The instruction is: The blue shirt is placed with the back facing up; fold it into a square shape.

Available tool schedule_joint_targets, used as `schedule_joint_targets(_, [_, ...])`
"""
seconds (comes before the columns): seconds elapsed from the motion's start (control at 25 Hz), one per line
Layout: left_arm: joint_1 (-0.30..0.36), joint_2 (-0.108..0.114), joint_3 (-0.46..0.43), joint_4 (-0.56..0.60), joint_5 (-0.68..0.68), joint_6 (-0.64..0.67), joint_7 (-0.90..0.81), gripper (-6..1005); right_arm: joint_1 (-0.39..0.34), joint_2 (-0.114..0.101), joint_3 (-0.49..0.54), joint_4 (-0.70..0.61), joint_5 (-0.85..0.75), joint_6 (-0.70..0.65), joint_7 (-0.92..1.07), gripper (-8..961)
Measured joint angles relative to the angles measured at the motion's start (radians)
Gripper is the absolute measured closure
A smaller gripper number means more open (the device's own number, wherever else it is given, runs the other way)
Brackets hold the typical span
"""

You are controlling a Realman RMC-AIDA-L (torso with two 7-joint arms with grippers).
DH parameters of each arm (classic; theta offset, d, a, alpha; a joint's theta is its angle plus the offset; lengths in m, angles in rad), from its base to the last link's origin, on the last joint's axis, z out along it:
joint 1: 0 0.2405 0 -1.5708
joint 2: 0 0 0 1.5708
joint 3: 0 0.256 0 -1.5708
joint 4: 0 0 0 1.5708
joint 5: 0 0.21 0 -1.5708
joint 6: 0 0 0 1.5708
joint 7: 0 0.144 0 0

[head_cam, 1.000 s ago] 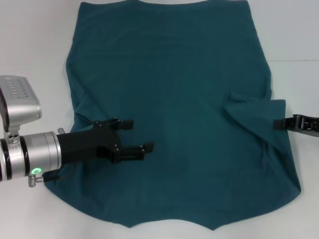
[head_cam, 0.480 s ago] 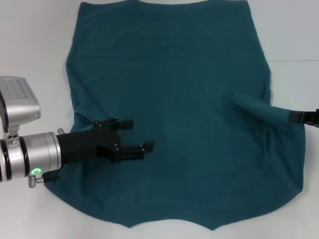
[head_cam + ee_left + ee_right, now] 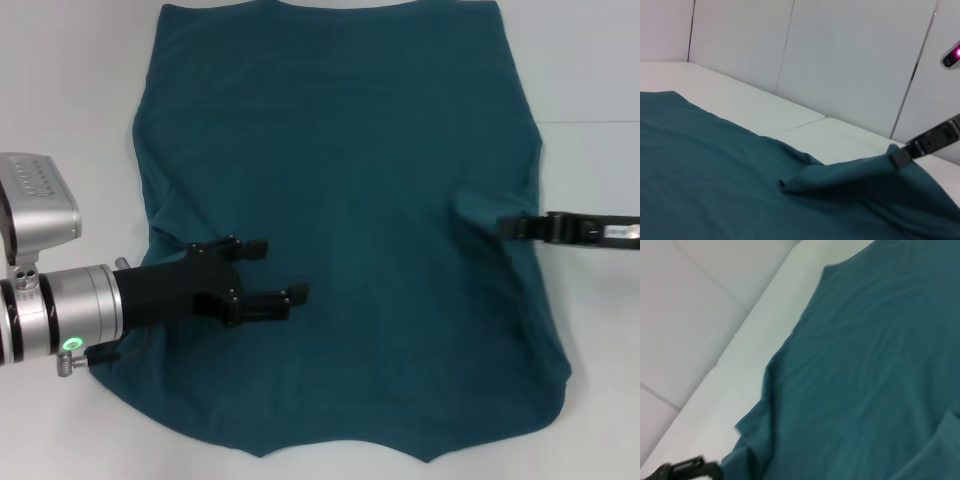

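Head view: the shirt (image 3: 340,230) lies spread flat on the table (image 3: 70,90), plain side up, its long axis running away from the robot. The left gripper (image 3: 268,272) hovers over the shirt's left part, jaws apart and holding nothing. The right gripper (image 3: 512,227) sits at the right edge, pointing inward across the short axis, so it is the nearer arm for a rightward fold.

Left wrist view: the right gripper (image 3: 900,156) meets a raised ridge of cloth; it appears pinched on it.

Right wrist view: the shirt (image 3: 865,370) stretches toward the left gripper (image 3: 685,469), well apart; the arm's own fingers show at the bottom left.
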Motion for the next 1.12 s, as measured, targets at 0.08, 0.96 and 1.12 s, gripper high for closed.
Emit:
schedule_joint_targets(0.08, [0.0, 0.0, 0.0, 0.0, 0.0, 0.0, 0.0, 62, 0.009, 0.009, -0.031, 0.001, -0.001, 0.0, 0.002, 949])
schedule_joint_targets(0.96, [-0.001, 0.001, -0.003, 0.0, 0.0, -0.011, 0.0, 62, -0.011, -0.034, -0.118, -0.012, -0.002, -0.063, 0.036, 360])
schedule_joint_targets(1.12, [-0.002, 0.001, -0.003, 0.0, 0.0, -0.011, 0.0, 62, -0.022, -0.036, -0.1, -0.015, -0.002, -0.041, 0.039, 253])
